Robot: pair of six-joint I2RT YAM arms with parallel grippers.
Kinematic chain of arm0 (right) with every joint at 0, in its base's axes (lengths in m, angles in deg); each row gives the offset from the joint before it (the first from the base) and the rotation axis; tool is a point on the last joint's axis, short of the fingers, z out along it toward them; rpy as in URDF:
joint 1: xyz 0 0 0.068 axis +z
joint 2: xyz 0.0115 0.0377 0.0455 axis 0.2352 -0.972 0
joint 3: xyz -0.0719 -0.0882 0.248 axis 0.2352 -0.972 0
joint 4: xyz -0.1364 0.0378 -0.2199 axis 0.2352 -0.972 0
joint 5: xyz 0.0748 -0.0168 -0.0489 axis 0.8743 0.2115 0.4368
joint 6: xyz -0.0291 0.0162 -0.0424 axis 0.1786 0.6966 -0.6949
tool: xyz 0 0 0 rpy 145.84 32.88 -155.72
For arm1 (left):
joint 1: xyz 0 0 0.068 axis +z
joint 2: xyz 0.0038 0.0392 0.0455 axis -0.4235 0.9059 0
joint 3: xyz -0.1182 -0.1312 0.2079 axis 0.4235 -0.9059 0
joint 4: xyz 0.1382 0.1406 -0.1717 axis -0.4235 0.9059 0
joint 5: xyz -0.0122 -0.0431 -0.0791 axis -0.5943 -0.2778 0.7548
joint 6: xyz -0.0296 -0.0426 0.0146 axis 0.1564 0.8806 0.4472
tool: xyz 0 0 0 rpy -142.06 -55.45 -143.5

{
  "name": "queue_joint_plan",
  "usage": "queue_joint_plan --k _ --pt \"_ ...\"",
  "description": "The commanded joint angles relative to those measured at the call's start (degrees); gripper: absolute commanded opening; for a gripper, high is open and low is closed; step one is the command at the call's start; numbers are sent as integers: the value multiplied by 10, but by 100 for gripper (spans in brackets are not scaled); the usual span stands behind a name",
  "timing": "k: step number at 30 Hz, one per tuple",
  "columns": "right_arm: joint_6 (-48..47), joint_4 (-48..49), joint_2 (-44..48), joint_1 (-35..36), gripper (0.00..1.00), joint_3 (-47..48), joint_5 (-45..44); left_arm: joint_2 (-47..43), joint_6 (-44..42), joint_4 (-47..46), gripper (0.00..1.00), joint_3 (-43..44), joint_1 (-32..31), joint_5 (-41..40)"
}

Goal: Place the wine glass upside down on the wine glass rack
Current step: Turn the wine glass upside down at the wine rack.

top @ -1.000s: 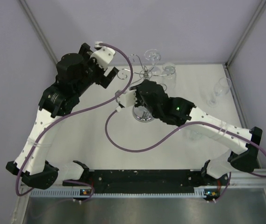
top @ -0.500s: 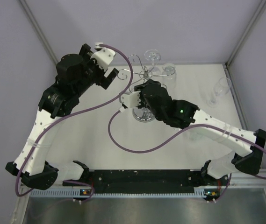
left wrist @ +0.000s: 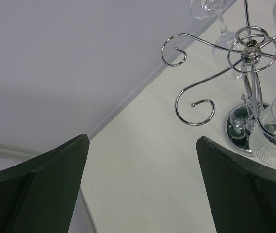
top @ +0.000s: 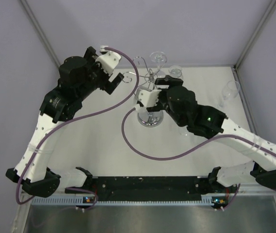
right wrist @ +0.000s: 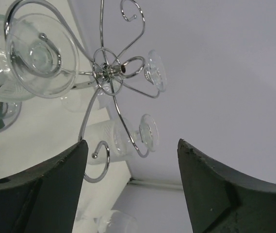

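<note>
Glass [right wrist: 40, 53] on rack [right wrist: 109, 68] — right gripper [right wrist: 132, 143] now wide

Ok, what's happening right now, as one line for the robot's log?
left gripper: open, empty | right gripper: open, empty | wine glass: hanging upside down on wine glass rack | task: looks done

The chrome wine glass rack [left wrist: 251, 47] stands upright on its round mirrored base, scroll arms spread; the clear wine glass [right wrist: 40, 53] hangs from one arm (foot up, ribbed bowl below)
</note>
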Motion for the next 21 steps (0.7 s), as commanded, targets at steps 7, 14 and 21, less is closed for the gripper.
queue_joint_plan --k 7,14,21 --pt "189 -28 85 -128 86 67 58 18 16 3 99 57 4 21" --pt "282 -43 102 -283 86 76 86 43 48 11 99 90 8 7" --pt "409 -110 30 -556 84 145 245 75 103 37 99 118 35 -4"
